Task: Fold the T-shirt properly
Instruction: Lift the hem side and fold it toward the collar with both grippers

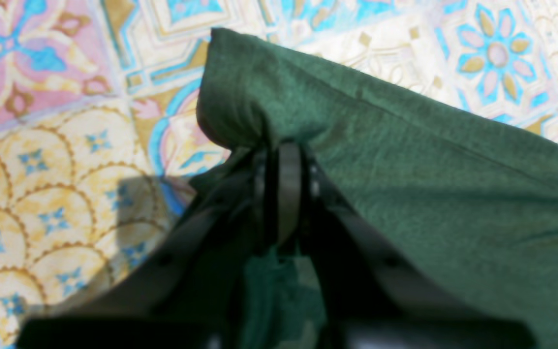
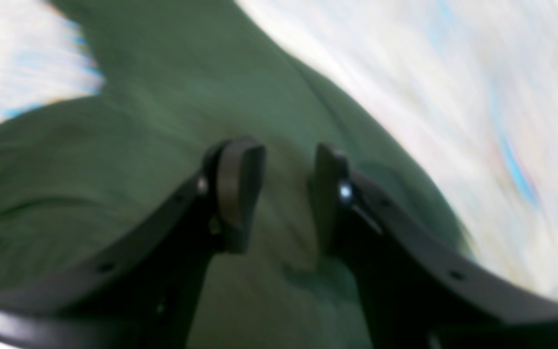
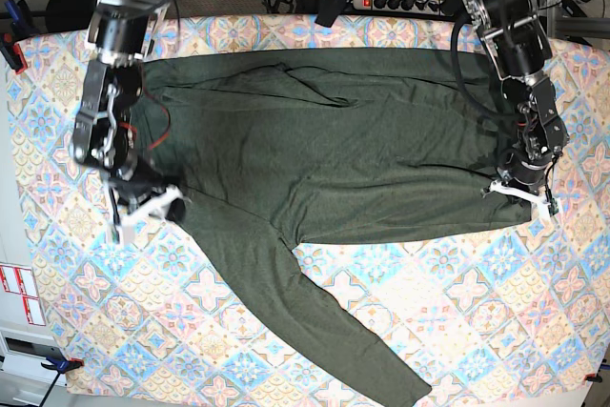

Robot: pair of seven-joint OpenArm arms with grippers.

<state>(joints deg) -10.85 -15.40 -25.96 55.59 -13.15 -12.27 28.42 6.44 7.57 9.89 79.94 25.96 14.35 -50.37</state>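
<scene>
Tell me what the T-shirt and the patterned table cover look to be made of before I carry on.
T-shirt: soft knit fabric, probably cotton blend; matte heathered dark green, bunching where the left gripper pinches it. Table cover: printed tile pattern lying smooth and flat, possibly cloth or vinyl; the look leaves it open.

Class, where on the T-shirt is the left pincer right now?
In the base view the left pincer sits at the picture's right, shut on the T-shirt at its lower corner edge, over the patterned tablecloth.

Base view looks straight down; wrist views sit close — all share the T-shirt.
</scene>
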